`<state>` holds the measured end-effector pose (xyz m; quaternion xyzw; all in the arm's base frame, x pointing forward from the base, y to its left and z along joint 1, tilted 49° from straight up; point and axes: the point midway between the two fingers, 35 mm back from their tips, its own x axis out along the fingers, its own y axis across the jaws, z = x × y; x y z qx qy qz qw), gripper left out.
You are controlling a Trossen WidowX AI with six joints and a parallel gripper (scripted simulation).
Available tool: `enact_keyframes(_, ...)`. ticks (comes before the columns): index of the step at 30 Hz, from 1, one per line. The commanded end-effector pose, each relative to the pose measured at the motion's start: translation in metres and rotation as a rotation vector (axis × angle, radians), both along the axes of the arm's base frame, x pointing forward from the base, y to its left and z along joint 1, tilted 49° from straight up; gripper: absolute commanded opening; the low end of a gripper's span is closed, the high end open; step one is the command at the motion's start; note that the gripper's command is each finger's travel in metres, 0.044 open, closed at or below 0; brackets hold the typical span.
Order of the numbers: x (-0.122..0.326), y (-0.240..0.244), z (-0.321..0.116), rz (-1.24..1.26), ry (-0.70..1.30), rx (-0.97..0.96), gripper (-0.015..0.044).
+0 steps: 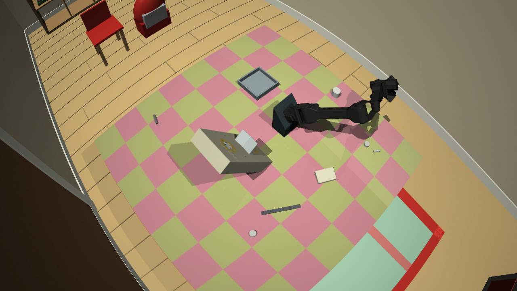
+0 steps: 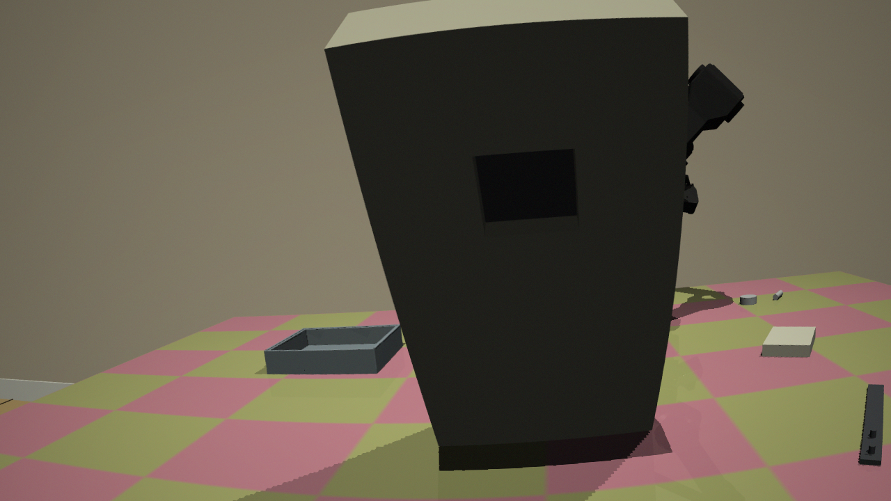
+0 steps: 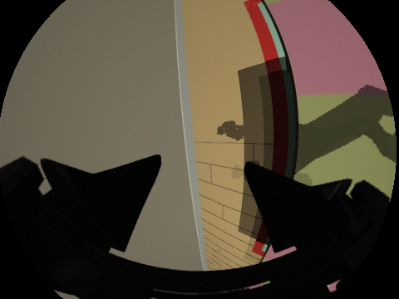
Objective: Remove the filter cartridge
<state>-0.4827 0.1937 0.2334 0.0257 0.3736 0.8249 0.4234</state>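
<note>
The service panel (image 1: 210,152) (image 2: 529,298) is a beige block leaning on the checkered mat; the exterior view shows only its back, with a square opening. On its face in the top view, the small round grey filter cartridge (image 1: 227,145) sits inside a yellow ring; its slots are too small to make out clearly. The grey tray (image 1: 246,91) (image 2: 320,362) stands behind the arm's base, and its visible floor is empty. My gripper (image 1: 391,94) (image 3: 204,163) is open and empty, raised at the far right, well away from the panel and tray.
A pale flap (image 1: 246,142) sticks out of the panel face beside the ring. A white cylinder (image 1: 336,92), a cream block (image 1: 325,175) (image 2: 786,350), a dark bar (image 1: 285,208) (image 2: 872,414) and a white disc (image 1: 252,233) lie on the mat.
</note>
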Motion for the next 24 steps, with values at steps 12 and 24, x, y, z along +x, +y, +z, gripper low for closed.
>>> enact_keyframes(12, 0.039, 0.072, 0.0, -0.105, -0.059, 0.025, 0.0094)
enact_keyframes(24, 0.116, 0.146, 0.056, -0.236, -0.128, 0.179, 0.0094)
